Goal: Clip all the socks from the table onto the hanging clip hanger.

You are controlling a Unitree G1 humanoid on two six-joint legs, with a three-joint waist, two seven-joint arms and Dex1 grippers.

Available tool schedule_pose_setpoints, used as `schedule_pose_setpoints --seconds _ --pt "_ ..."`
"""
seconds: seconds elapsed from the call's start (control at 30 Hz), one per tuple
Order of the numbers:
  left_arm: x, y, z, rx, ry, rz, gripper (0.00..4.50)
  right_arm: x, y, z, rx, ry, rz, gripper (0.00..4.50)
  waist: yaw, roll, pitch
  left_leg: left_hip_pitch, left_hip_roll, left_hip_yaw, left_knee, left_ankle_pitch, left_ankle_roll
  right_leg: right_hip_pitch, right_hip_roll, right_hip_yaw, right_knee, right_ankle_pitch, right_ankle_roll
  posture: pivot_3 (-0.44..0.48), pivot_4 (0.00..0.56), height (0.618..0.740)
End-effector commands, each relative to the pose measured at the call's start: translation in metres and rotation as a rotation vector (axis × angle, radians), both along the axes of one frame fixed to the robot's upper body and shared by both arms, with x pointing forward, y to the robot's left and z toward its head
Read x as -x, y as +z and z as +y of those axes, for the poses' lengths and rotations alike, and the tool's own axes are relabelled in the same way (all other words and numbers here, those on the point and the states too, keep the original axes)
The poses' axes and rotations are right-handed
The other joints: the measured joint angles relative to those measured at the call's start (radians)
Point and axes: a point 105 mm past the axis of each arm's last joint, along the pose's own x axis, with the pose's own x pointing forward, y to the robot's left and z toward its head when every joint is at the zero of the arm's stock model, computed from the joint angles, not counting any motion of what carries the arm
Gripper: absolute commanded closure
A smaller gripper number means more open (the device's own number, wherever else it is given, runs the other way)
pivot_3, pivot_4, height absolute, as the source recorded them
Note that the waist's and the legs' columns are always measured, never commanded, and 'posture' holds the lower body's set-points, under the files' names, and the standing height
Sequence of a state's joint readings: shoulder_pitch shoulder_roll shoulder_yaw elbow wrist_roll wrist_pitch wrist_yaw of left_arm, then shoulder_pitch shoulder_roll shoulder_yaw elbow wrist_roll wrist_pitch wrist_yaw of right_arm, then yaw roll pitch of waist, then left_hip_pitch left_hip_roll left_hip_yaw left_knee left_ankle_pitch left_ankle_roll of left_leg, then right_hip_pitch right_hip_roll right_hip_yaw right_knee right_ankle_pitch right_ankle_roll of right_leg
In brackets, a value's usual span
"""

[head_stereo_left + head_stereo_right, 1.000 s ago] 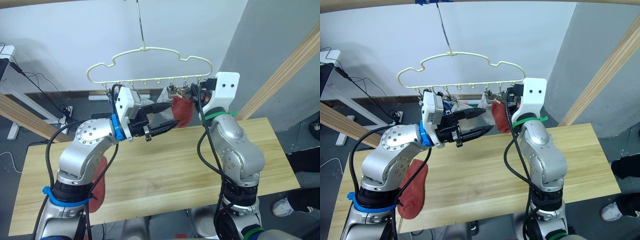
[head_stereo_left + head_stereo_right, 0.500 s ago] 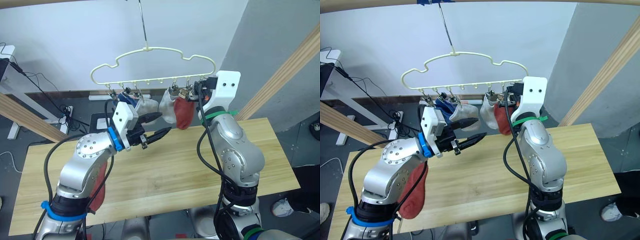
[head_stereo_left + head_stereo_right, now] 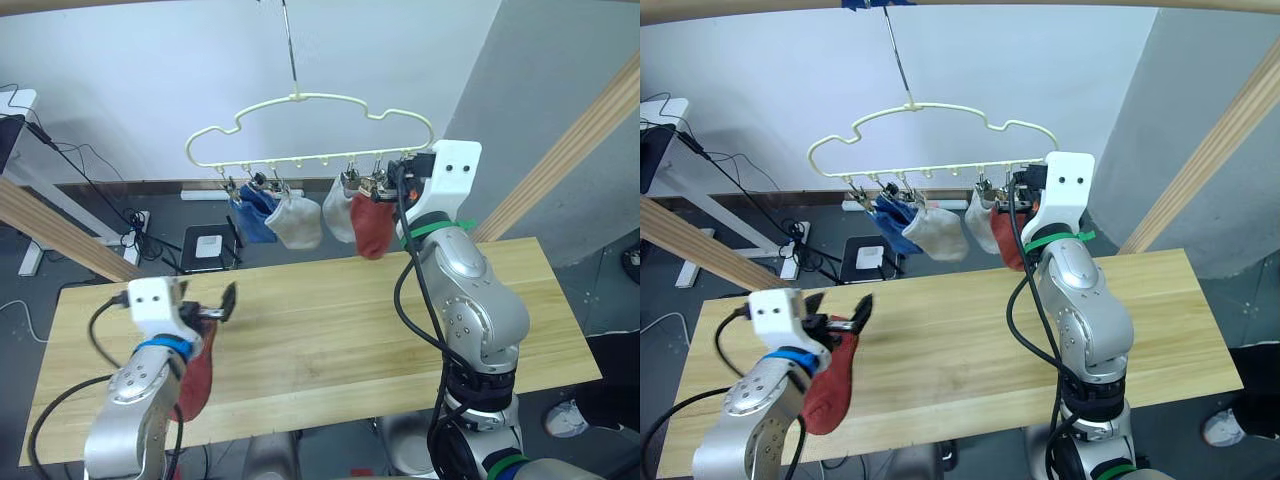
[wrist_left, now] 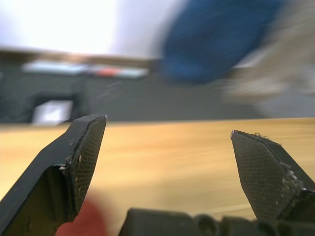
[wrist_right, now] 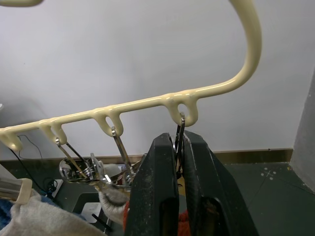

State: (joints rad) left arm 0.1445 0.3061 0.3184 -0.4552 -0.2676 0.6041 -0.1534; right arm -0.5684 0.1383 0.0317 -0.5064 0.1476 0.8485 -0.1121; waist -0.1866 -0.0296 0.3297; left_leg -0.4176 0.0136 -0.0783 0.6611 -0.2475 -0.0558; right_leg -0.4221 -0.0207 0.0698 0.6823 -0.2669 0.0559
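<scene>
The cream clip hanger (image 3: pixel 300 100) hangs above the far edge of the table (image 3: pixel 330 340). From its clips dangle a blue sock (image 3: pixel 255 215), two grey socks (image 3: pixel 297 222) (image 3: pixel 340 215) and a rust-red sock (image 3: pixel 373 228). My right gripper (image 3: pixel 392 180) is raised at the hanger's right end, shut on a metal clip (image 5: pixel 179 142) just above that red sock. Low over the table's left side, my left gripper (image 3: pixel 840 310) is open and holds nothing. Another rust-red sock (image 3: pixel 830 375) lies on the table just below it.
Slanted wooden poles of the frame run past the table at the right (image 3: pixel 590 130) and the left (image 3: pixel 50 225). Cables and a white stand (image 3: pixel 30 150) sit on the floor behind. A person's shoe (image 3: pixel 570 412) shows by the table's right front corner.
My left arm has dropped from the hanger to the table's left side, its gripper still open. The blue and grey socks now hang free. The right gripper has stayed at its clip.
</scene>
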Motion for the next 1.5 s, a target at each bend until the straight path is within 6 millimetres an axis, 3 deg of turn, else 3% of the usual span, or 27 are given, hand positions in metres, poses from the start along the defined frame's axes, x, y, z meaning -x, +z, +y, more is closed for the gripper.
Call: schedule_pose_setpoints --seconds 0.03,0.2,0.63,0.73,1.13,1.2,1.4,1.5 --pt "0.010 -0.015 0.026 -0.026 0.115 0.064 0.05 0.007 0.018 0.005 -0.022 0.030 -0.066 4.50 0.000 0.000 0.000 0.000 0.000 0.000 0.000 0.000 0.000 0.000 0.000 0.000 0.000 0.000 0.000 -0.231 0.300 0.740" --pt "0.017 -0.052 0.031 0.079 0.132 0.194 0.05 0.009 0.016 0.007 -0.023 0.032 -0.058 4.50 -0.001 0.000 0.000 0.000 0.000 0.001 0.000 0.000 0.000 0.000 0.000 0.000 0.000 0.000 0.000 -0.235 0.303 0.740" --pt "0.020 -0.085 0.023 0.071 0.120 0.358 0.05 0.009 0.017 0.008 -0.013 0.038 -0.061 4.50 -0.002 0.000 0.000 0.000 0.000 0.001 -0.001 0.000 0.000 0.000 -0.001 0.000 0.000 0.000 0.000 -0.246 0.302 0.740" --pt "0.021 -0.087 0.021 0.079 0.115 0.375 0.58 0.009 0.017 0.008 -0.011 0.040 -0.061 4.50 -0.003 0.001 -0.001 0.001 0.000 0.001 -0.001 0.000 0.000 0.000 -0.001 0.000 0.000 0.000 0.000 -0.248 0.299 0.740" --pt "0.023 -0.087 0.017 0.101 0.087 0.364 3.95 0.009 0.017 0.009 -0.010 0.042 -0.060 4.50 -0.008 0.001 -0.001 0.001 0.001 0.001 -0.001 0.000 0.000 0.000 -0.001 0.001 0.000 0.000 0.000 -0.249 0.299 0.740" --pt "0.011 -0.071 -0.010 0.071 -0.095 0.276 4.45 0.009 0.017 0.009 -0.009 0.041 -0.061 4.50 -0.008 0.001 -0.001 0.001 0.001 0.001 -0.001 0.000 0.000 0.000 -0.001 0.001 0.000 0.000 0.000 -0.249 0.299 0.740" --pt "-0.007 -0.003 -0.130 0.048 -0.744 -0.033 4.49 0.009 0.020 0.006 -0.003 0.027 -0.073 4.50 0.006 0.001 -0.001 -0.001 -0.001 0.001 -0.001 0.000 0.000 0.000 -0.002 0.000 -0.002 0.000 0.001 -0.262 0.297 0.740" --pt "-0.008 0.014 -0.159 0.045 -0.897 -0.106 4.49 0.010 0.022 0.005 0.001 0.023 -0.078 4.50 0.002 0.001 -0.001 -0.001 0.000 0.002 -0.001 0.000 0.000 0.000 -0.002 0.001 -0.002 0.000 0.001 -0.277 0.289 0.740"
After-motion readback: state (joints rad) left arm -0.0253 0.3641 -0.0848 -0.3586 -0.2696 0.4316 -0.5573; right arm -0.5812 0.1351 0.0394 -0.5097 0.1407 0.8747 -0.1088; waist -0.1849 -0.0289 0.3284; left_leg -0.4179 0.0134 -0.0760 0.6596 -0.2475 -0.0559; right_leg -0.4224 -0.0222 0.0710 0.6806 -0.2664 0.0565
